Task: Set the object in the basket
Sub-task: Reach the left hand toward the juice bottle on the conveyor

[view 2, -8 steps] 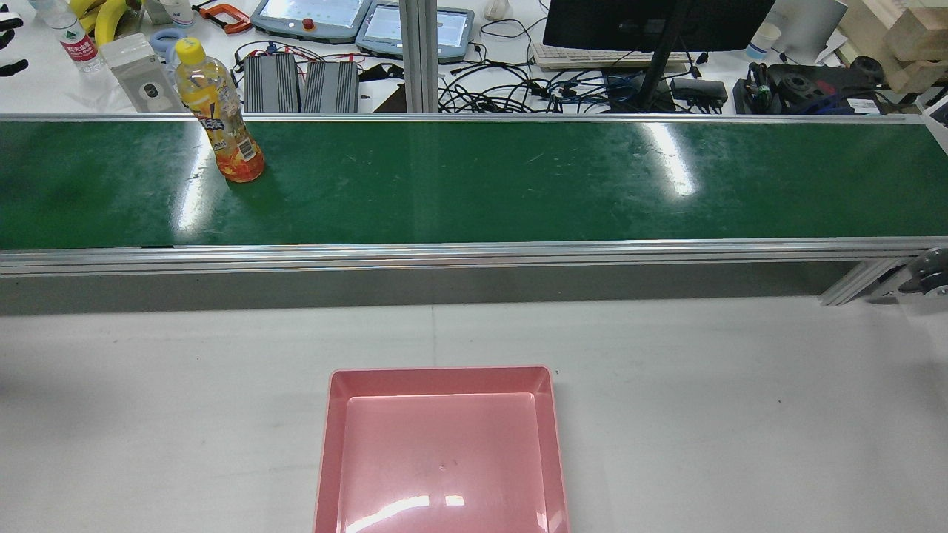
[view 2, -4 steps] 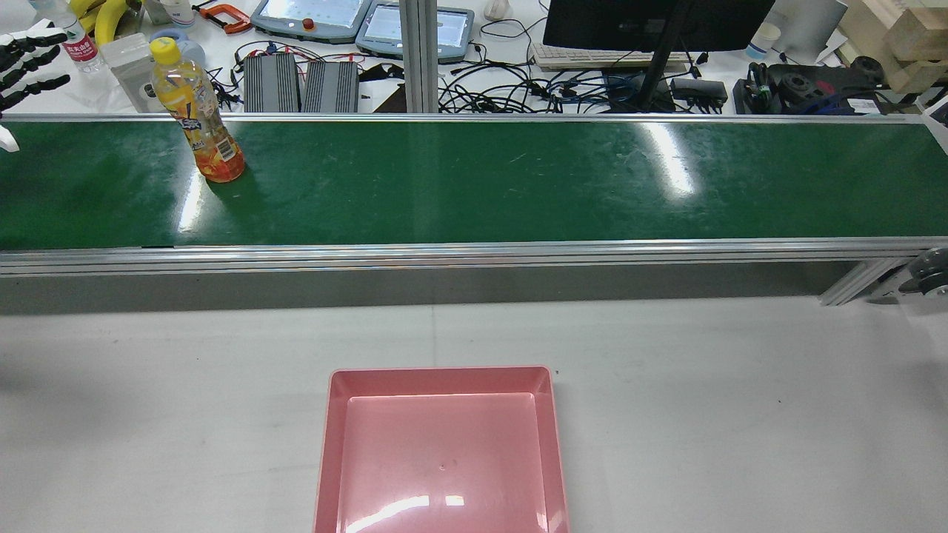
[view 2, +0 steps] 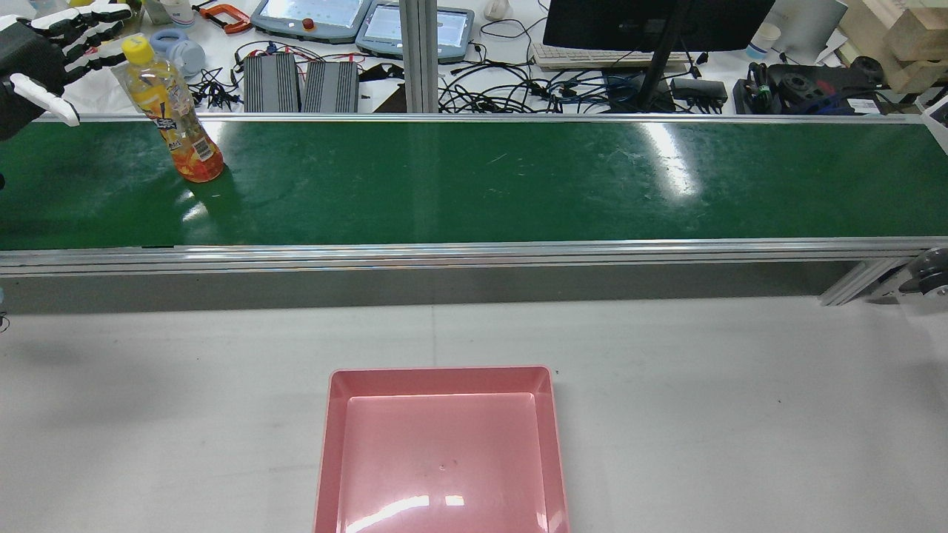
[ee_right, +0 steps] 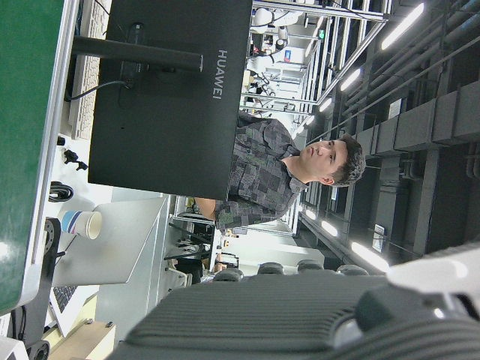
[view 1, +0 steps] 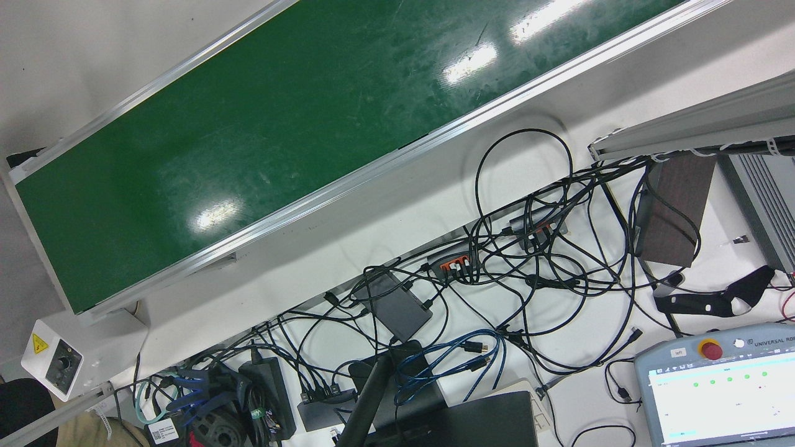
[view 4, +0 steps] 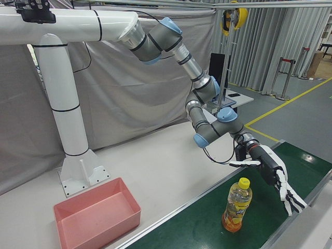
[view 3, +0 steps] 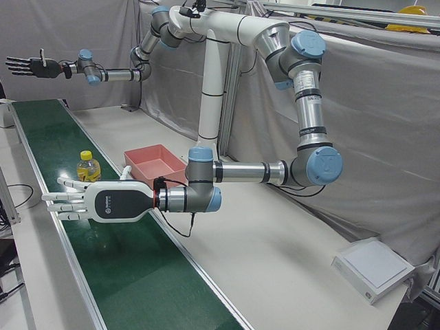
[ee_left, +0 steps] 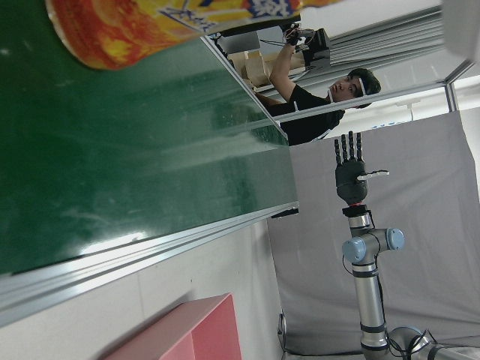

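An orange drink bottle [view 2: 173, 112] with a yellow cap stands upright at the left end of the green conveyor belt [view 2: 518, 185]. My left hand [view 2: 43, 53] is open with its fingers spread. It hovers just left of the bottle's top and does not touch it. The left-front view shows the hand [view 3: 82, 203] in front of the bottle [view 3: 88, 167], and the right-front view shows it [view 4: 271, 174] beside the bottle [view 4: 237, 205]. My right hand [view 3: 31, 67] is open and raised far down the belt. The pink basket [view 2: 442, 444] is empty on the white table.
The belt has an aluminium rail [view 2: 474, 255] on its near side, above the white table [view 2: 740, 414]. Behind the belt lie cables, teach pendants [view 2: 311, 18] and a monitor [view 2: 652, 22]. The front view shows only the bare belt [view 1: 248, 124] and cables.
The bottle has ridden left along the belt. My left hand has come in from the left edge, its fingers already spread, to beside the bottle's top.
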Motion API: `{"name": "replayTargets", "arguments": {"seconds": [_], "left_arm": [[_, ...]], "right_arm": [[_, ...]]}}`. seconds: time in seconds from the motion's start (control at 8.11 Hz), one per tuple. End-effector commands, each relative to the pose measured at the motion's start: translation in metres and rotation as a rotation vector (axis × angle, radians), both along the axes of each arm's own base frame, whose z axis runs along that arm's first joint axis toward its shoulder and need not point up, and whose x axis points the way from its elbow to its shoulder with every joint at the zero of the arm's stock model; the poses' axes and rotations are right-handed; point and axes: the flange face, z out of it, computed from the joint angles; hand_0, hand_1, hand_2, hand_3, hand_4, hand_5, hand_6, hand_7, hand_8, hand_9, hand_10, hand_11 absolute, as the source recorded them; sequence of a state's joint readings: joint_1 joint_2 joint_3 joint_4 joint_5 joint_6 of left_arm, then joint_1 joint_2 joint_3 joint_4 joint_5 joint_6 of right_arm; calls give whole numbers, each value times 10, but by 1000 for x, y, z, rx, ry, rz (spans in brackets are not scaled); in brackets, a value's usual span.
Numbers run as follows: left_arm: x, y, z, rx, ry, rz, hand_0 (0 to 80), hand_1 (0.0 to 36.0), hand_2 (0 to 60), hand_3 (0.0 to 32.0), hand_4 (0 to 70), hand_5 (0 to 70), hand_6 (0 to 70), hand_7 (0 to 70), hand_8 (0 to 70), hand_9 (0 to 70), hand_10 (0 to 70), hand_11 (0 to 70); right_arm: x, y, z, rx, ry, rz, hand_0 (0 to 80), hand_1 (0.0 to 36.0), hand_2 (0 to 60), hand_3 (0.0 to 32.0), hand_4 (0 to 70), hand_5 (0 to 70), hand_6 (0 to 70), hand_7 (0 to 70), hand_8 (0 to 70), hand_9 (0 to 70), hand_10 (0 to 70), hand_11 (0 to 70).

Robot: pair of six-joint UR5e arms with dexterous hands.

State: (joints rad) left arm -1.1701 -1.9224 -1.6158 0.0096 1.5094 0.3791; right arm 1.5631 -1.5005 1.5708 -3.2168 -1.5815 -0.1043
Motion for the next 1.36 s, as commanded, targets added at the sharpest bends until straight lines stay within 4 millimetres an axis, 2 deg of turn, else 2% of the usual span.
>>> {"name": "replayTargets", "arguments": {"seconds": [0.0, 0.25, 0.74, 0.86, 0.99, 1.11, 1.23], "left_arm": [[4, -6, -5, 5, -2, 1, 577, 13, 0, 76, 212, 123, 37, 15, 43, 60, 73, 117], [36, -5, 12, -2, -1, 45, 575, 12, 0, 66, 211, 125, 38, 16, 43, 57, 76, 122], [40, -8, 12, 10, 15, 53, 584, 23, 0, 58, 224, 142, 42, 24, 51, 72, 82, 132], [40, -8, 12, 11, 17, 53, 589, 35, 0, 36, 218, 206, 46, 39, 78, 110, 102, 162], [40, -8, 14, 1, 10, 55, 599, 52, 0, 0, 225, 406, 63, 132, 144, 220, 203, 309], [40, -7, 15, -11, 6, 57, 629, 38, 0, 0, 386, 677, 179, 412, 318, 483, 496, 700], [40, -6, 16, -19, 2, 56, 640, 3, 0, 0, 250, 700, 371, 700, 628, 700, 700, 700]], "right_arm": [[0, 0, 0, 0, 0, 0, 0, 0, 0, 0, 0, 0, 0, 0, 0, 0, 0, 0], [0, 0, 0, 0, 0, 0, 0, 0, 0, 0, 0, 0, 0, 0, 0, 0, 0, 0], [0, 1, 1, -1, 0, 0, 0, 0, 0, 0, 0, 0, 0, 0, 0, 0, 0, 0], [0, 0, 0, 0, 0, 0, 0, 0, 0, 0, 0, 0, 0, 0, 0, 0, 0, 0], [0, 0, 0, 0, 0, 0, 0, 0, 0, 0, 0, 0, 0, 0, 0, 0, 0, 0], [0, 0, 0, 0, 0, 0, 0, 0, 0, 0, 0, 0, 0, 0, 0, 0, 0, 0], [0, 0, 0, 0, 0, 0, 0, 0, 0, 0, 0, 0, 0, 0, 0, 0, 0, 0]]}}
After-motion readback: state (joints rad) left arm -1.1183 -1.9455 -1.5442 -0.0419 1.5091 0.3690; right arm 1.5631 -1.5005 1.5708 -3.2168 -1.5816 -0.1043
